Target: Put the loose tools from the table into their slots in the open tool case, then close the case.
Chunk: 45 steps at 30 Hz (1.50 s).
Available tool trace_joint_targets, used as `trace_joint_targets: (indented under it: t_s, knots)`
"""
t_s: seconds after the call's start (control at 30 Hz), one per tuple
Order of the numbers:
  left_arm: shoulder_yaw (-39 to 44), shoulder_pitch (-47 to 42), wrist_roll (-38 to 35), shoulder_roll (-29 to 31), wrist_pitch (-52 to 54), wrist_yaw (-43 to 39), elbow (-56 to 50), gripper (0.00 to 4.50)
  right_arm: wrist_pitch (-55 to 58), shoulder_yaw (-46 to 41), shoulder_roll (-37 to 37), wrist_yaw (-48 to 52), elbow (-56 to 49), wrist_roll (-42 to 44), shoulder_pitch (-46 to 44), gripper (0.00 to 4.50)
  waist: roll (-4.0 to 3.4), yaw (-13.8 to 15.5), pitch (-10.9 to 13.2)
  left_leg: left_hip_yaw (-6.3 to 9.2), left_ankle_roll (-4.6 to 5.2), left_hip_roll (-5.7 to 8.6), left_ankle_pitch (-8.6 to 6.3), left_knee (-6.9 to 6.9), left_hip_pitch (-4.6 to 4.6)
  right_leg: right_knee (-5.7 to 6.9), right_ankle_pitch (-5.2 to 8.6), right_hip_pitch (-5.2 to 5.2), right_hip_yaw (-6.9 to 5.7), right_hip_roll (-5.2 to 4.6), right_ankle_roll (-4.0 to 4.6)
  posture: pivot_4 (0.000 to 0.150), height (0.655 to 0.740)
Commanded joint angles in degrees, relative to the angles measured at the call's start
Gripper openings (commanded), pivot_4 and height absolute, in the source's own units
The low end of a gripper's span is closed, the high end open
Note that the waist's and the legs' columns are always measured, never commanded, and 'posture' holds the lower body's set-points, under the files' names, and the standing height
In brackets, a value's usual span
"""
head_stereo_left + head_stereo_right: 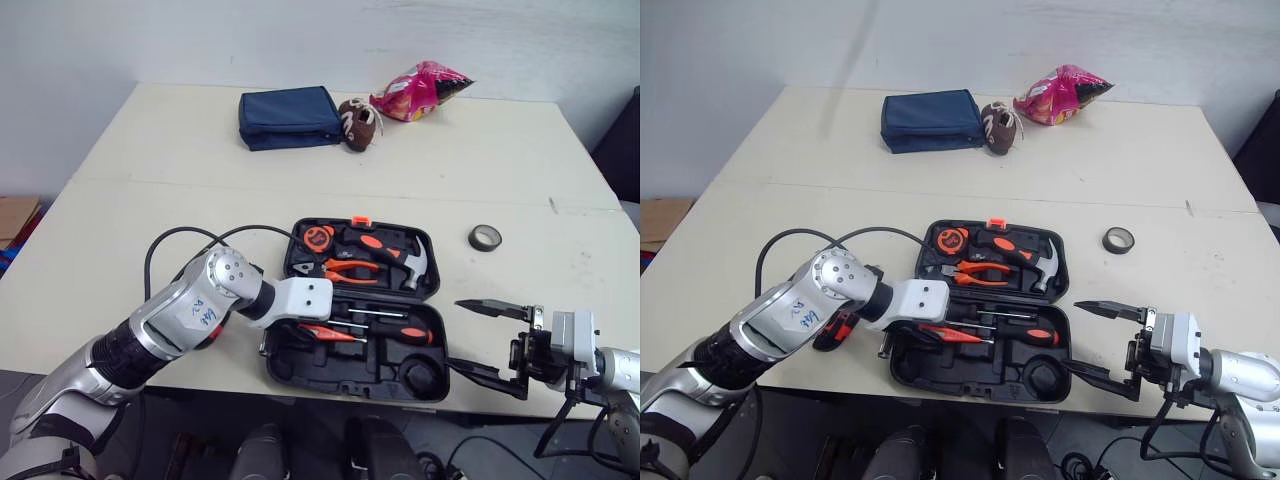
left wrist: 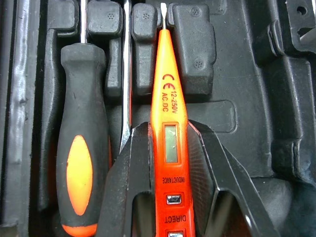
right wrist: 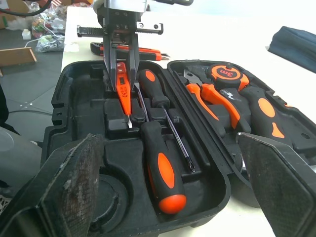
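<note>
The black tool case [image 1: 292, 243] lies open near the table's front edge. Its far half holds a tape measure [image 1: 318, 237], pliers [image 1: 350, 270] and a hammer [image 1: 400, 255]. My left gripper [image 2: 169, 127] is shut on an orange voltage tester pen [image 2: 170, 98], held low over the near half, alongside a slim screwdriver shaft and a black-and-orange screwdriver [image 2: 81, 138]. A loose orange-and-black tool [image 1: 837, 328] lies on the table left of the case, partly under my left forearm. My right gripper [image 1: 485, 340] stands open at the case's right front corner, holding nothing.
A black tape roll [image 1: 485, 237] lies right of the case. At the table's far side are a blue pouch [image 1: 290, 118], a small brown shoe [image 1: 360, 124] and a pink snack bag [image 1: 420, 90]. The case sits close to the table's front edge.
</note>
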State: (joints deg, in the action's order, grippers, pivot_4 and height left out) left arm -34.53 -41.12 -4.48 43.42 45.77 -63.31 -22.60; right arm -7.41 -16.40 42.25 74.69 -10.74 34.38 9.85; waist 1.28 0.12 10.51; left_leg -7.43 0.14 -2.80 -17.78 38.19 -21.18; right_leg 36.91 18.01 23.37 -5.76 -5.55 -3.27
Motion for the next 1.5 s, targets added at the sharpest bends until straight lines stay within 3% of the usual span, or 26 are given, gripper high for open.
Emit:
trace_joint_targets:
  t_s: [0.03,0.07,0.3,0.4,0.53,0.63,0.73,0.77,1.13,1.5]
  knots:
    - [2.0,0.2,-0.8,-0.3,0.4,-0.2,-2.4,2.02,-0.9,-1.1,-0.2,0.4,0.1,0.4,-0.2,4.5,0.0,0.0,0.0,0.0,0.0,0.0,0.0,0.0,0.0,0.0,0.0,0.0,0.0,0.0,0.0,0.15,0.74]
    - [2.5,-0.2,-1.6,-0.2,1.1,-0.7,-3.1,2.4,-0.9,-1.1,-0.3,0.5,0.2,0.5,-0.2,4.5,0.0,0.1,0.0,0.0,0.0,0.01,0.0,0.0,0.0,0.01,0.0,0.0,0.0,0.0,0.0,0.15,0.74]
    - [4.7,-1.9,-3.6,1.4,3.7,-2.2,-6.9,2.4,-1.3,-1.0,-0.3,1.8,1.9,0.5,-0.4,4.5,0.0,0.1,0.0,0.02,0.01,0.02,0.01,0.01,-0.03,0.0,0.0,0.0,-0.02,0.01,0.0,0.15,0.74]
    - [11.0,-2.3,-9.8,2.0,5.7,-4.7,-9.5,2.4,-2.1,-1.1,-0.3,3.1,3.7,0.4,-0.4,4.5,0.01,0.0,0.0,0.03,0.01,0.0,0.01,0.01,-0.04,0.0,0.0,0.01,-0.01,0.0,0.0,0.15,0.74]
    - [17.8,3.0,-12.4,-1.9,-8.5,-3.6,-5.0,2.4,-3.3,-1.0,-0.6,4.1,5.1,0.4,-0.1,4.5,0.0,0.0,0.0,0.05,-0.02,0.01,0.03,0.02,-0.01,0.0,0.0,-0.03,-0.01,-0.06,0.0,0.15,0.74]
    - [22.2,9.7,-14.5,-4.5,-19.5,-4.9,-0.8,1.59,-4.1,-1.1,-1.0,4.6,5.9,0.4,0.0,4.5,-0.03,-0.2,0.0,0.03,-0.02,0.0,0.03,0.02,0.04,0.01,0.0,-0.04,-0.01,-0.07,0.0,0.15,0.74]
    - [22.3,14.8,-13.9,-5.7,-23.6,-4.2,2.5,0.25,-4.8,-1.2,-1.1,4.8,6.5,0.3,0.0,4.5,-0.03,-0.1,0.0,0.06,-0.04,-0.02,0.05,0.03,0.03,0.03,0.0,-0.04,-0.04,-0.07,0.01,0.15,0.74]
    - [21.9,15.9,-13.4,-6.1,-25.1,-4.0,3.4,0.04,-5.0,-1.3,-1.1,4.7,6.6,0.3,-0.1,4.5,-0.04,0.0,0.0,0.07,-0.03,-0.01,0.05,0.03,0.01,0.02,0.0,-0.04,-0.04,-0.07,0.01,0.15,0.74]
    - [17.0,20.7,-4.4,-11.5,-34.0,3.2,12.6,0.04,-4.7,-1.6,-0.7,3.9,5.6,0.3,0.2,4.5,-0.03,0.3,0.0,0.13,0.02,0.02,0.02,0.02,0.02,-0.03,0.0,-0.11,-0.12,-0.14,0.0,0.15,0.74]
    - [11.7,22.1,0.9,-8.0,-34.6,0.6,16.8,0.04,-4.4,-2.2,0.0,2.7,4.8,0.3,0.0,4.5,-0.1,-0.1,-0.1,0.15,0.02,-0.01,0.01,-0.04,0.25,-0.07,0.0,-0.35,-0.14,-0.16,0.0,0.15,0.74]
